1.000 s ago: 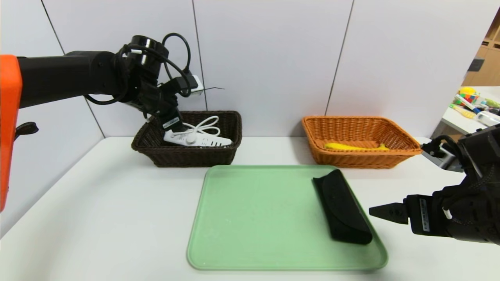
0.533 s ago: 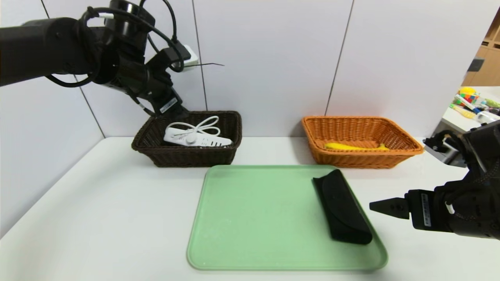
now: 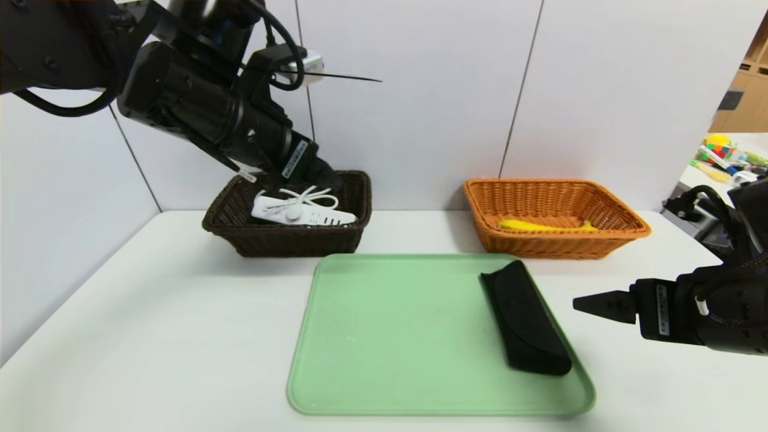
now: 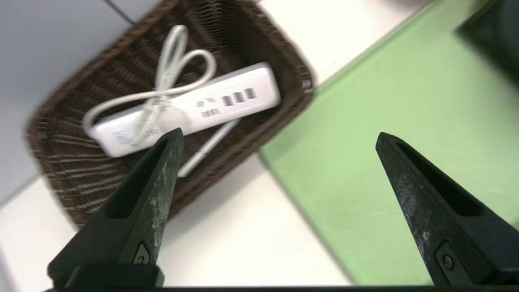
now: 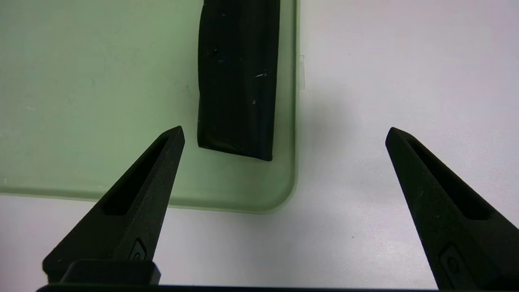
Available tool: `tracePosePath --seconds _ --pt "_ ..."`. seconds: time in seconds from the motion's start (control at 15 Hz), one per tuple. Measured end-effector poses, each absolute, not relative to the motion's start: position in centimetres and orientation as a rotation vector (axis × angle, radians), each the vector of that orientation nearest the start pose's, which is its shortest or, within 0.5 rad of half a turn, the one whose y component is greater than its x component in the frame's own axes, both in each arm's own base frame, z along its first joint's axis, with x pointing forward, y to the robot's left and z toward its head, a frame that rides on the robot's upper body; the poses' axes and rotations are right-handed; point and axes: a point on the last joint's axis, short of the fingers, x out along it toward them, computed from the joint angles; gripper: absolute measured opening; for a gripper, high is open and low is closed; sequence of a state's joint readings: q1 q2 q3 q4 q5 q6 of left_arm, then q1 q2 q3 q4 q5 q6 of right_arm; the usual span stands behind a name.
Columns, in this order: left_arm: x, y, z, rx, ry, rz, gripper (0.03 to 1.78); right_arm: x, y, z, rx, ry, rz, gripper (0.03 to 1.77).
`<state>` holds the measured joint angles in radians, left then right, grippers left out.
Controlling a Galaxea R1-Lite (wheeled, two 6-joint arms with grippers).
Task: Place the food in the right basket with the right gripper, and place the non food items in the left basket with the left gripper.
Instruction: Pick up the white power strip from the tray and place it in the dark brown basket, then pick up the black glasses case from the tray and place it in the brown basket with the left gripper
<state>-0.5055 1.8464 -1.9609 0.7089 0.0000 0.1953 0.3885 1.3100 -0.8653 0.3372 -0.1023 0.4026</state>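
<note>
A white power strip [image 3: 303, 215] [image 4: 190, 107] with its coiled cord lies in the dark brown left basket [image 3: 240, 240] [image 4: 61, 162]. My left gripper [image 3: 327, 177] [image 4: 279, 134] hangs above that basket's right end, open and empty. A yellow food item [image 3: 540, 225] lies in the orange right basket [image 3: 540, 247]. A black soft case [image 3: 528, 318] [image 5: 237, 77] rests along the right side of the green tray [image 3: 390, 336] [image 5: 81, 101]. My right gripper [image 3: 591, 303] [image 5: 284, 129] hovers low over the table just right of the tray, open and empty.
A thin silver stick [image 4: 206, 148] lies under the power strip in the brown basket. White wall panels stand right behind both baskets. A side table [image 3: 708, 186] with colourful items is at the far right. Bare white tabletop [image 3: 150, 312] stretches left of the tray.
My left gripper rose out of the brown basket and swung right toward the tray. The right gripper drifted slightly right.
</note>
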Motion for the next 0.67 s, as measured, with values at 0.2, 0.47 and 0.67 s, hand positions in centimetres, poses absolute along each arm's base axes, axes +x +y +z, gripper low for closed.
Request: tracePosePath --seconds 0.2,0.47,0.67 --pt "27.1 -19.6 31.8 0.227 0.598 -0.609 1.69 17.2 6.8 21.2 0.195 0.799 0.111 1.71" --pt "25.0 -24.4 28.0 0.139 0.766 -0.635 1.69 17.1 6.7 21.2 0.201 0.798 0.106 1.71" --pt "23.9 -27.9 25.5 0.115 0.828 -0.616 1.69 17.0 6.6 21.4 0.205 0.790 0.104 1.71"
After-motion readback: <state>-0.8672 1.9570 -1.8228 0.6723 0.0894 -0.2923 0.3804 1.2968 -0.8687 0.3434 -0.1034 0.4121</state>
